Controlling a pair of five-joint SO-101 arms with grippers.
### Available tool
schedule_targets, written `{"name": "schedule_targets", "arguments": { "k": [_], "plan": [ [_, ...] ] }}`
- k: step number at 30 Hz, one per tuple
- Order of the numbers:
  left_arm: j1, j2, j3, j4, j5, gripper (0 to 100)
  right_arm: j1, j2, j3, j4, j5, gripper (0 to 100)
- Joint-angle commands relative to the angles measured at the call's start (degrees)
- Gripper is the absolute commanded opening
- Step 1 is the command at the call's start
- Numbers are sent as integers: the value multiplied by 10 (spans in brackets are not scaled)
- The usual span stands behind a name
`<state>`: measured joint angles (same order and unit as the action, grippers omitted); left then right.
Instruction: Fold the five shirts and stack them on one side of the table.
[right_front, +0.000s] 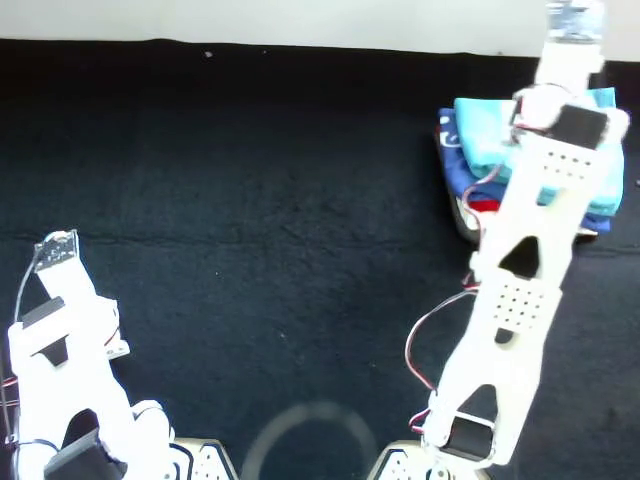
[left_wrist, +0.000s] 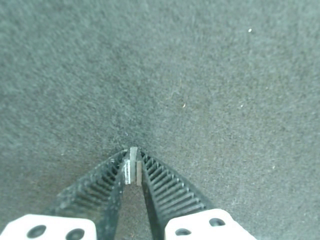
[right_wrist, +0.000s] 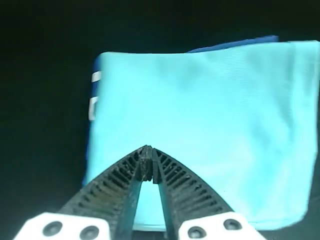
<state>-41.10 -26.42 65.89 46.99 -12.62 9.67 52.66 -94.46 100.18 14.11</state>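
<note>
A stack of folded shirts (right_front: 480, 150) lies at the far right of the dark table, a light blue shirt (right_wrist: 210, 125) on top, with darker blue, red and white layers under it. My right gripper (right_wrist: 149, 162) hangs over the light blue shirt with its fingertips together and nothing between them. The right arm (right_front: 525, 260) stretches over the stack in the high view and hides part of it. My left gripper (left_wrist: 133, 162) is shut over bare dark cloth at the near left, its tip (right_front: 55, 250) pointing almost straight down.
The dark table cover (right_front: 260, 200) spreads bare between the two arms. A white wall strip (right_front: 300, 20) runs along the far edge. Red and white cables (right_front: 425, 345) hang beside the right arm's base.
</note>
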Motion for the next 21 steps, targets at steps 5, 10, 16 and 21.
{"name": "schedule_targets", "arguments": {
  "k": [5, 10, 16, 21],
  "plan": [
    [0, -5, 3, -9, -4, 12, -26, -31, 50, 11, 28, 6],
    [0, -5, 3, -9, -4, 12, -27, -111, 218, 10, 29, 6],
    [0, -5, 3, -9, -4, 12, -29, -161, 429, -12, 55, 6],
    [0, -5, 3, -9, -4, 12, -7, -166, 461, -74, 57, 6]
  ]
}}
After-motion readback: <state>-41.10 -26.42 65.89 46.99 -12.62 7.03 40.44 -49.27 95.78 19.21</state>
